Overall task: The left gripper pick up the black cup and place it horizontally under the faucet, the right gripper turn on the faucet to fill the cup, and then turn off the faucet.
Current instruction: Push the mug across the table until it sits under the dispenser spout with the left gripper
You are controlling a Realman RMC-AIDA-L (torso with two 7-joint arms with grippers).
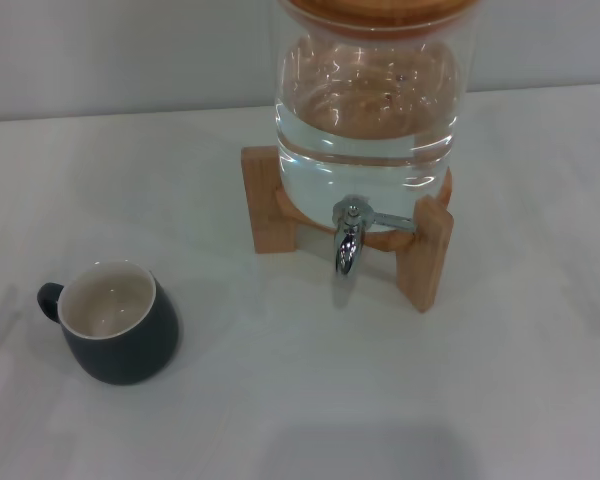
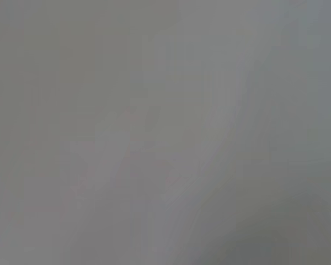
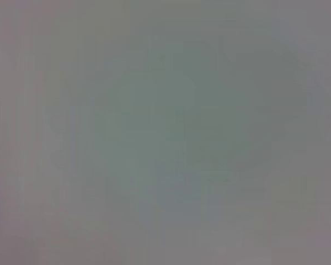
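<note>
No part of the robot's body can be seen at this moment. In the head view, no arm, wrist or claw comes inside the edges of the frame, so neither the left gripper nor the right gripper shows there. The left wrist view and the right wrist view each give only a flat grey field from corner to corner, and no finger, housing, cable, screw or label can be made out in them. The colours, shapes and markings of the body therefore cannot be told.
</note>
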